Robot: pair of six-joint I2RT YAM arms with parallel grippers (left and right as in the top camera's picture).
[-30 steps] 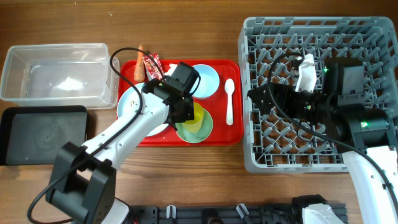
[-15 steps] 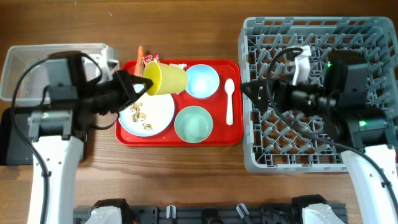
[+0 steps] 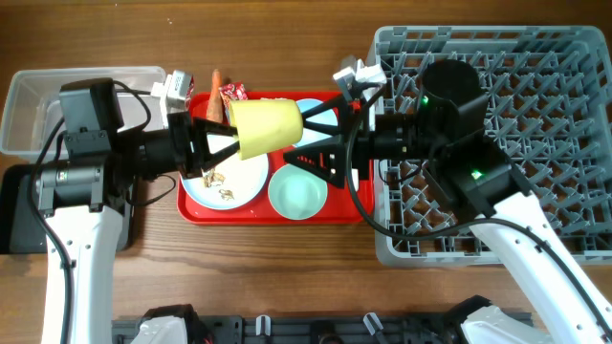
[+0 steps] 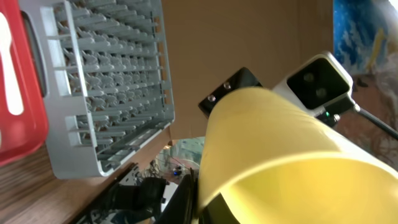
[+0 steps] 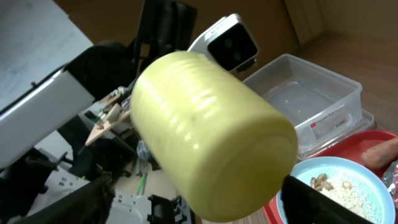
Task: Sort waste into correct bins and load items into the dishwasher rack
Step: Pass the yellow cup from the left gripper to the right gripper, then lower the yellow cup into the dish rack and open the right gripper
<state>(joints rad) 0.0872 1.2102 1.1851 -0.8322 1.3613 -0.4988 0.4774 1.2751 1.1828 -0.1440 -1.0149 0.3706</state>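
Note:
My left gripper (image 3: 218, 137) is shut on the small yellow cup (image 3: 264, 126) and holds it on its side above the red serving tray (image 3: 356, 212). My right gripper (image 3: 320, 141) is open, one finger on each side of the cup's base; in the right wrist view the cup (image 5: 211, 140) fills the space between the fingers. In the left wrist view the cup (image 4: 280, 155) fills the lower right. The pale blue plate (image 3: 239, 182) carries beige scraps (image 3: 218, 178). The mint-green bowl (image 3: 298, 192) is on the tray. The carrot (image 3: 216, 79) and red wrapper (image 3: 233, 93) lie at its back. The spoon shows in the left wrist view; the tissue is mostly hidden.
The grey dishwasher rack (image 3: 535, 57) fills the right side. The clear tub (image 3: 33, 91) is at the back left, partly under my left arm, and the black tray (image 3: 13, 229) lies in front of it. The light blue bowl (image 3: 314, 103) is partly covered by my right gripper's fingers.
My right arm swung left from over the rack to the cup, fingers open around its base. My left gripper lifted the cup and moved it a little to the left.

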